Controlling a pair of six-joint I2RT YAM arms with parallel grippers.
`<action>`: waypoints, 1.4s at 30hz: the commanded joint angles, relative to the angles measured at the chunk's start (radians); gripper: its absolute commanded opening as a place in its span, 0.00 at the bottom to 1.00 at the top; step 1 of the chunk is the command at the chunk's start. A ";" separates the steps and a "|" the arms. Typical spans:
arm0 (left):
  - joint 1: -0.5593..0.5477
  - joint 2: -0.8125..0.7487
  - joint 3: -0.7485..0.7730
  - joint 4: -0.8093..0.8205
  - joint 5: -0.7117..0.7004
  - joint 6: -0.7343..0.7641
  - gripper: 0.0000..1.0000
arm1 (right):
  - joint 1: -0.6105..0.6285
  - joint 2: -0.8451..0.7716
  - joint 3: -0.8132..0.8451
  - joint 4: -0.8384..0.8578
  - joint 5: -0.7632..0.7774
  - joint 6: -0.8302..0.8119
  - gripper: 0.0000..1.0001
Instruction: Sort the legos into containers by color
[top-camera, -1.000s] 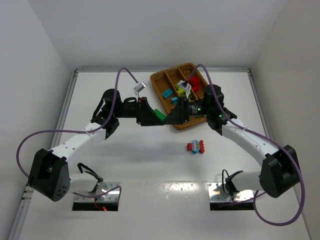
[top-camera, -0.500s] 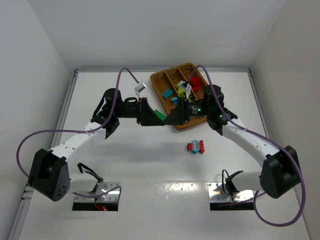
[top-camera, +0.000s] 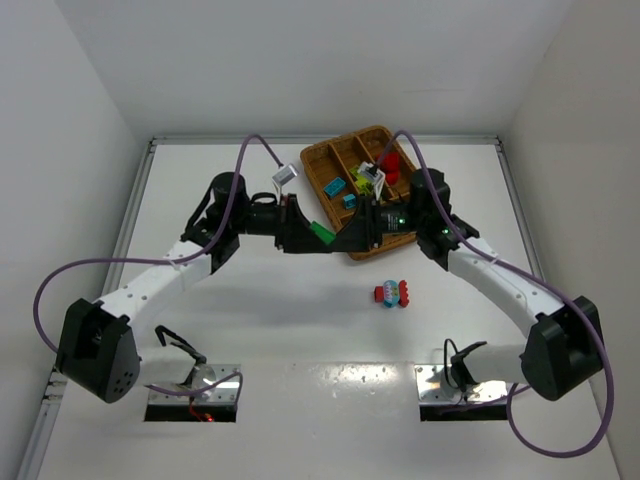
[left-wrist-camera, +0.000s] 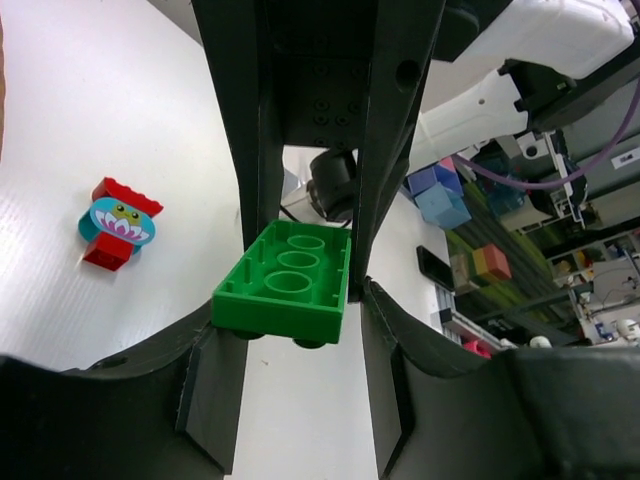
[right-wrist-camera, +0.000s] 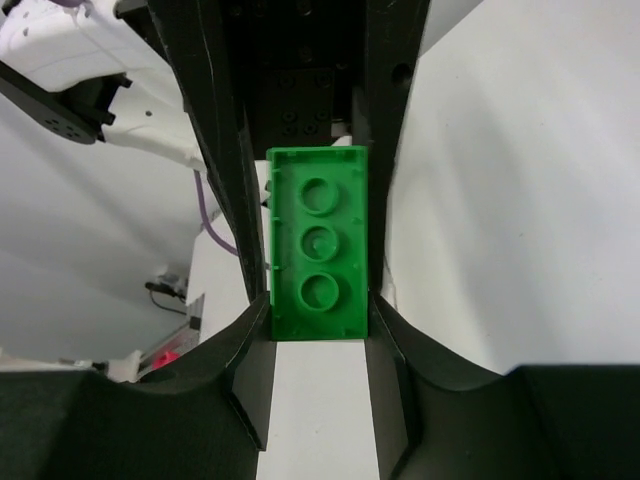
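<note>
The left tool (left-wrist-camera: 297, 325) and right tool (right-wrist-camera: 318, 312), tip to tip, both clamp one green lego (left-wrist-camera: 288, 288) (three rings on its face) above the table (top-camera: 300, 330), beside the wicker tray's (top-camera: 340, 140) near-left edge, well apart from a red-and-cyan clump (top-camera: 393, 293).

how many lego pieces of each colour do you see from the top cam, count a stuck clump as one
dark green brick: 1, held in the air
cyan bricks: 2, in the tray
red group: 1, in the tray
yellow-green brick: 1, in the tray, partly hidden
red and cyan clump: 1, on the table
total: 6
</note>
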 joint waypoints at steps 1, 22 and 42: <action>0.077 -0.056 0.043 -0.040 0.040 0.065 0.07 | -0.060 -0.058 0.023 -0.133 -0.105 -0.087 0.14; 0.072 -0.004 0.062 -0.011 0.068 0.023 0.94 | -0.051 -0.049 0.042 -0.155 -0.105 -0.098 0.14; 0.034 0.056 0.099 -0.003 0.077 0.004 0.34 | -0.008 -0.009 0.052 -0.146 -0.096 -0.098 0.14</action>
